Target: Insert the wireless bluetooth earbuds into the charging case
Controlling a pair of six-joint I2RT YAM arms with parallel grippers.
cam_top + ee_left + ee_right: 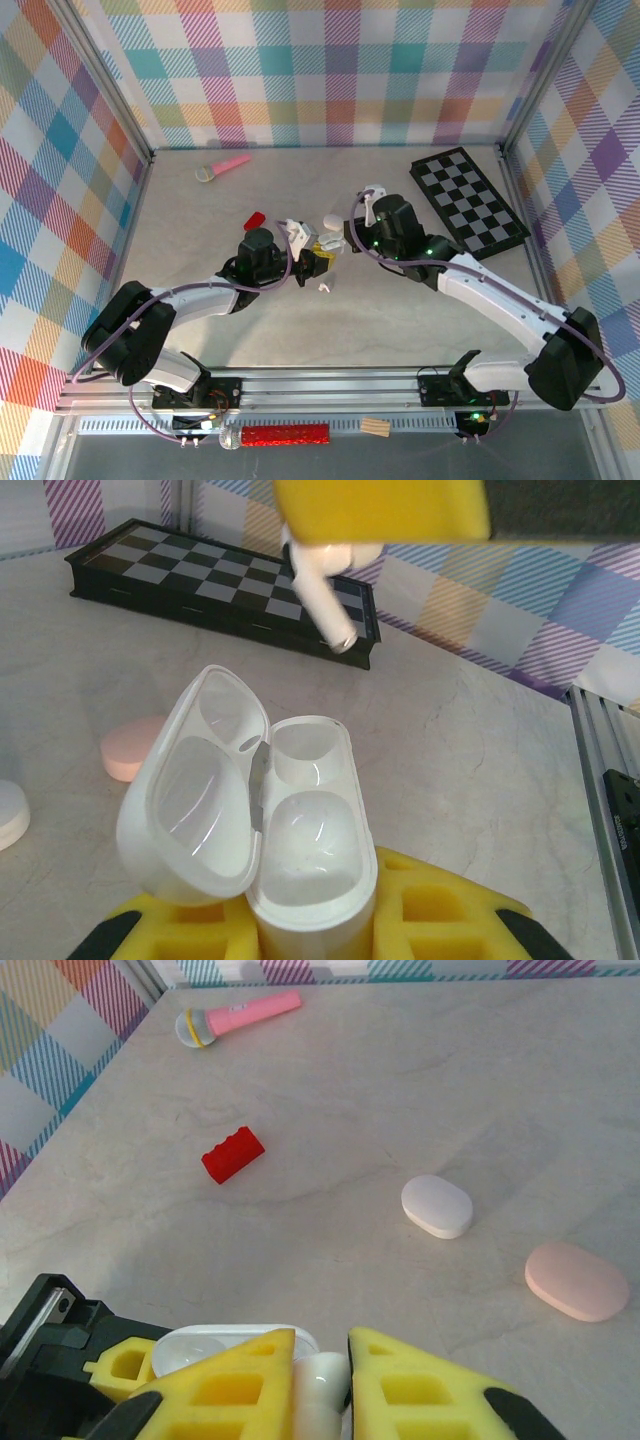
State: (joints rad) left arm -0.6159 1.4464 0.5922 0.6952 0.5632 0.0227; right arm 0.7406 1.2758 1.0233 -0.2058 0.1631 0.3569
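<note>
Left claw [305,920]: pressed onto the lower body of the charging case [300,850], which sits between its yellow pads.
Charging case: white, held upright, lid hinged open to the left; both wells are bare.
Right claw [322,1348]: pinching one white earbud [322,590] between its yellow fingers.
Earbud: hangs above the open case and apart from it, stem slanting downward.
Loose earbud [323,288]: small, white, lying on the desk [450,1080] just on the near side of the two claws.
White case [437,1206]: shut, flat on the desk beyond the claws.
Pink case [577,1280]: shut, near the white one, not touching it.
Red brick [232,1154]: on the desk, left of the white case.
Pink toy microphone [237,1017]: near the far wall.
Chessboard [468,200]: far right of the desk.
</note>
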